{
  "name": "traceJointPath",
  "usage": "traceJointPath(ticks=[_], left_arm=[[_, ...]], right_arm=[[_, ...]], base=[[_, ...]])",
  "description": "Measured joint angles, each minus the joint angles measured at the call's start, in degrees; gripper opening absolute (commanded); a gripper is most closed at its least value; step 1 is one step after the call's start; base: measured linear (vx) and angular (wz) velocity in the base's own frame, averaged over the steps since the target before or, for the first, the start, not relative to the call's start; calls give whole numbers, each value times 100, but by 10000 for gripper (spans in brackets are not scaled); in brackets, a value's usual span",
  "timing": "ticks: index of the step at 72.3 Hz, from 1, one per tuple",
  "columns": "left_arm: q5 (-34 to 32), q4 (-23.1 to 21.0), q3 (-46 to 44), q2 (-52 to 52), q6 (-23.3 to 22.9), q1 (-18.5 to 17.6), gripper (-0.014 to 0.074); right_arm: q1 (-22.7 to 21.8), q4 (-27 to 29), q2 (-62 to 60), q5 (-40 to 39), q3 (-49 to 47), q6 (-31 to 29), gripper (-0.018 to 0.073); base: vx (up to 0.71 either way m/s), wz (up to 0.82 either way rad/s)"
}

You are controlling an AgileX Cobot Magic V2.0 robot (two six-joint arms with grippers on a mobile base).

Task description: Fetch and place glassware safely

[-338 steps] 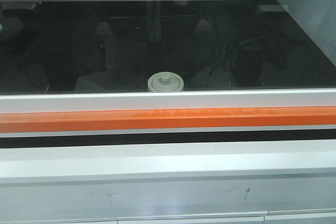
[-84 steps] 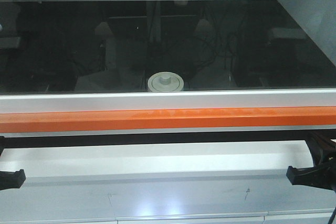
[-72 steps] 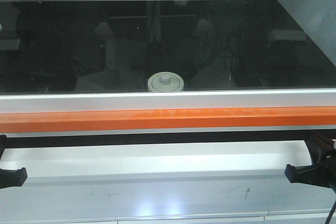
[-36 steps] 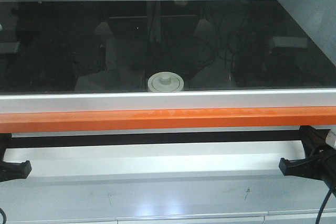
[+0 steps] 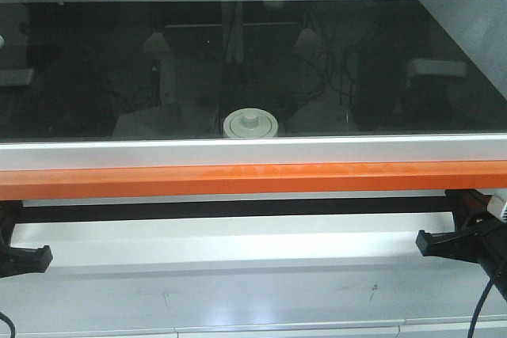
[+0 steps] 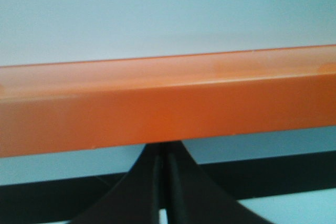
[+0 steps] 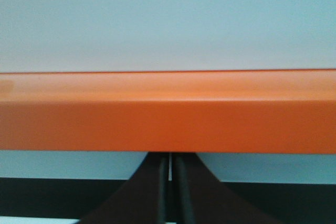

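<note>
1. Two closed pincers. The left gripper (image 6: 160,156) was empty, its fingers pressed together, with the tips just under the orange bar (image 6: 168,108).
2. The right gripper (image 7: 170,166) was closed too, empty, with a hairline slit between its fingers, below the same bar.
3. In the front view the grippers sat at opposite edges, well apart.
4. The jar (image 5: 250,124), lid on, stood mid-frame on the dark surface (image 5: 95,53) just behind the white rail (image 5: 253,150), well apart from both grippers.

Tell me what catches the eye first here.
A bright orange bar runs across the whole front view, below the glass pane. Behind that pane sits the lidded glass jar, dead centre. The left hand and right hand, both shut, sit low at the edges.
</note>
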Motion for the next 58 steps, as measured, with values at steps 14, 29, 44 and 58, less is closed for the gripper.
traceJointPath(ticks=[14,29,44,58], left_arm=[[-642,-13,164,102,0,0,-7],[-941,-13,174,398,0,0,-7],[-1276,-8,224,596,0,0,-7],[-1288,-8,228,596,0,0,-7]], right_arm=[[0,0,4,-115,0,17,-1],[0,0,16,-159,6,17,-1],[0,0,16,-159,6,19,-1],[0,-79,16,-165,10,36,-1]], base=[[0,0],[0,0],[0,0],[0,0]])
